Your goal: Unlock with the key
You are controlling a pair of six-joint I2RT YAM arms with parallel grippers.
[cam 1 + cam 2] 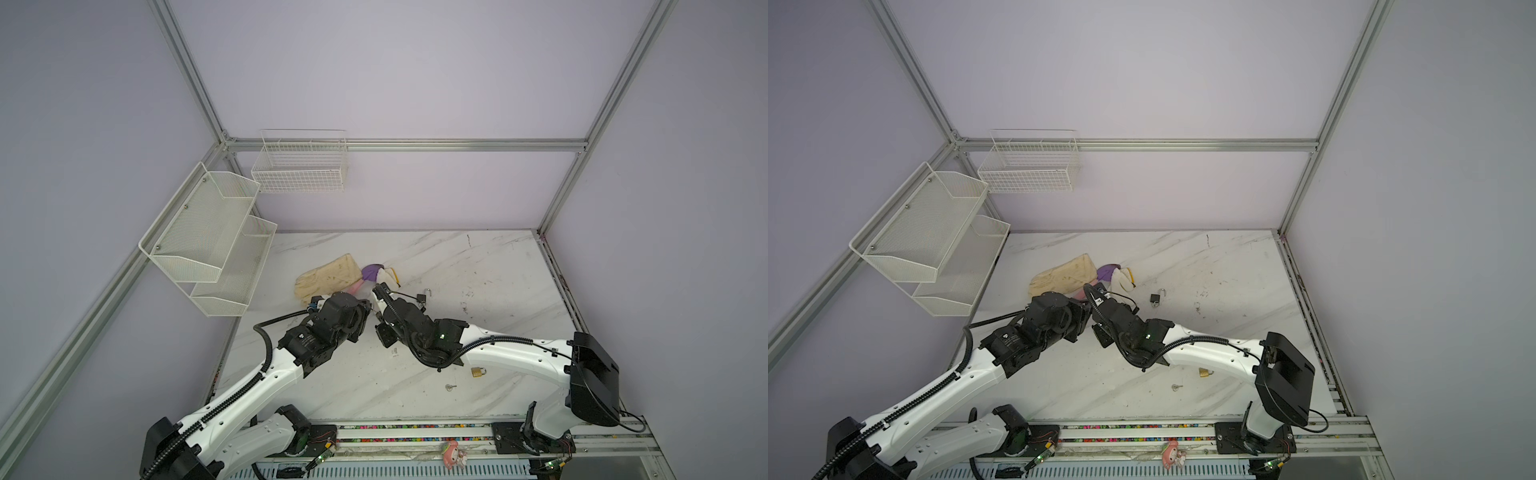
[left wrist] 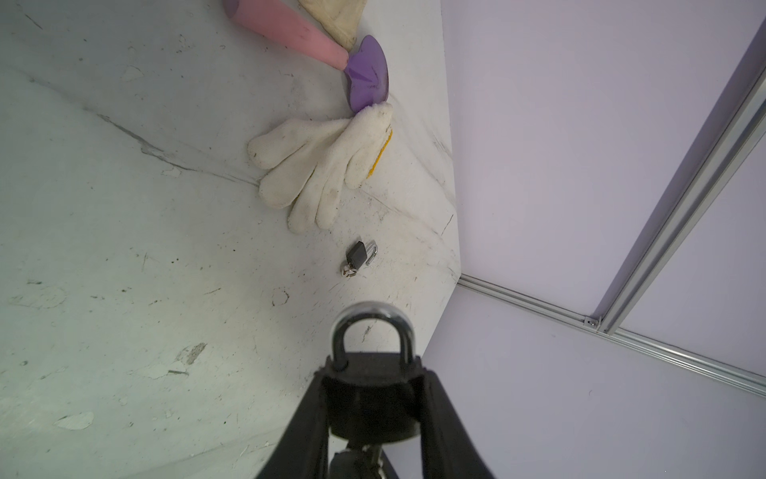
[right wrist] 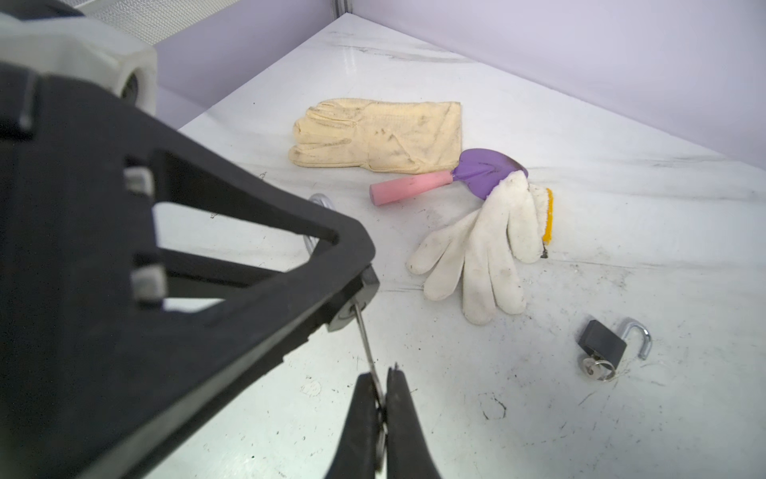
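My left gripper (image 2: 373, 373) is shut on a black padlock (image 2: 373, 408), its jaws pressing the body from both sides. The silver shackle (image 2: 370, 317) sticks out past the fingertips with both legs in the body. My right gripper (image 3: 379, 377) is shut on a thin silver key (image 3: 364, 340). The key's blade runs up to the underside of the padlock (image 3: 352, 309) held in the left gripper, with its tip at the keyhole. In both top views the two grippers meet tip to tip above the table's middle (image 1: 372, 313) (image 1: 1091, 312), and the padlock and key are hidden there.
A small black padlock (image 1: 422, 297) (image 3: 605, 346) lies on the table with its shackle open and a key in it. A brass padlock (image 1: 478, 371) and a loose key (image 1: 450, 387) lie near the front. Behind the grippers lie a yellow glove (image 1: 328, 276), a white glove (image 3: 489, 249) and a purple trowel (image 3: 485, 174). Wire baskets (image 1: 208, 241) hang at the left.
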